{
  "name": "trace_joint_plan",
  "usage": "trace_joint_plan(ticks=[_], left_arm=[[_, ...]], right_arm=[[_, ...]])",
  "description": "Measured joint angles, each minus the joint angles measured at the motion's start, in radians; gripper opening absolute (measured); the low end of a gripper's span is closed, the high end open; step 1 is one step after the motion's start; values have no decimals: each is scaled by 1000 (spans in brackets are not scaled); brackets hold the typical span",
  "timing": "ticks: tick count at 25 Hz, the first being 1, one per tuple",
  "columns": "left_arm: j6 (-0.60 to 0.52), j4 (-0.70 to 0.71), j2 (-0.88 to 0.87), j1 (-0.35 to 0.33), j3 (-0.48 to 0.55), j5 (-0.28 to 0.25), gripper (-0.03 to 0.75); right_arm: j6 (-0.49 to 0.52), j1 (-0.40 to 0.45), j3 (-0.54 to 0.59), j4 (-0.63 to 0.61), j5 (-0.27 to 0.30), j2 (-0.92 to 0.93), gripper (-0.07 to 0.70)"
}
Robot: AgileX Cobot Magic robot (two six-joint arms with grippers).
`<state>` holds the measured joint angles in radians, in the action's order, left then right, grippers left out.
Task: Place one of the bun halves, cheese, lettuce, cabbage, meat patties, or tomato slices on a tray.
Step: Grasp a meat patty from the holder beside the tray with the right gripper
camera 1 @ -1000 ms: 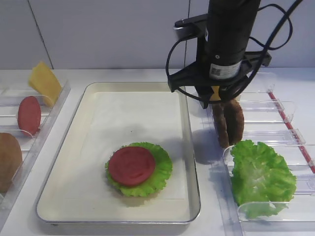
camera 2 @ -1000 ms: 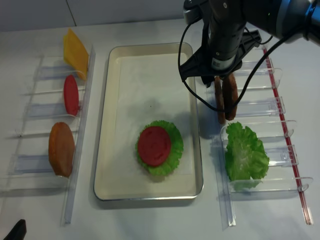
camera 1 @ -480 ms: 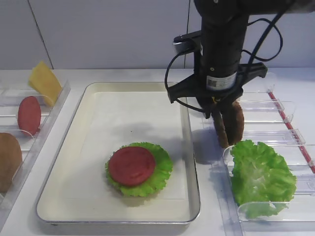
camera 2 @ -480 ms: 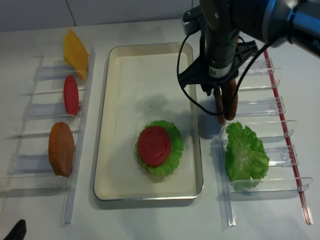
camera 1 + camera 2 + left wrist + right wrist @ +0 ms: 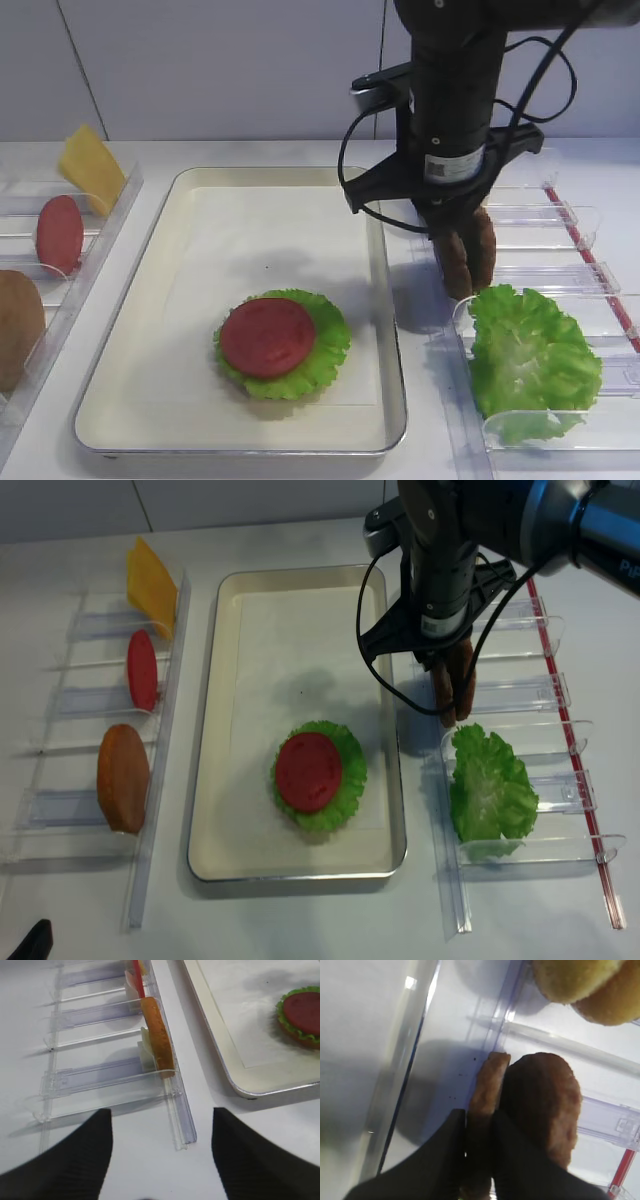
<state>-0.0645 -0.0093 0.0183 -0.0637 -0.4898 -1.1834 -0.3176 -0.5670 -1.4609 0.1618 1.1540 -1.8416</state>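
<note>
Two dark-brown meat patties stand on edge in the right clear rack. My right gripper [image 5: 479, 1156] is shut on the left patty [image 5: 485, 1091], which shows at its tips from above [image 5: 443, 698]. The second patty [image 5: 545, 1100] leans against the outer side of one finger. On the cream tray [image 5: 390, 330] lies a lettuce leaf [image 5: 322, 360] with a tomato slice [image 5: 267, 336] on it. My left gripper [image 5: 160, 1160] hangs open over bare table, beside the left rack's bun half [image 5: 157, 1037].
The left rack holds cheese [image 5: 150, 575], a tomato slice [image 5: 141, 668] and a bun half [image 5: 123, 777]. More lettuce [image 5: 490, 785] fills the right rack in front of the patties. Two bun halves [image 5: 580, 980] sit behind them. The clear rack dividers [image 5: 560, 215] stand close around the gripper.
The right gripper's jaws have closed onto the left patty. The arm shifted lower over the rack. Nothing on the tray moved.
</note>
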Motion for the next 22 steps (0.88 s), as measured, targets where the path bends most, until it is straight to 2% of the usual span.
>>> trace_joint_plan(ticks=[4, 10, 18, 22], left_arm=[[0, 0, 0, 0, 0, 0, 422], [0, 0, 0, 0, 0, 0, 422], [0, 0, 0, 0, 0, 0, 417], [0, 0, 0, 0, 0, 0, 417]], right_arm=[[2, 0, 0, 0, 13, 11, 154], [26, 0, -71, -35, 75, 41, 154], [32, 0, -200, -110, 83, 65, 154], [34, 0, -212, -131, 86, 86, 153]])
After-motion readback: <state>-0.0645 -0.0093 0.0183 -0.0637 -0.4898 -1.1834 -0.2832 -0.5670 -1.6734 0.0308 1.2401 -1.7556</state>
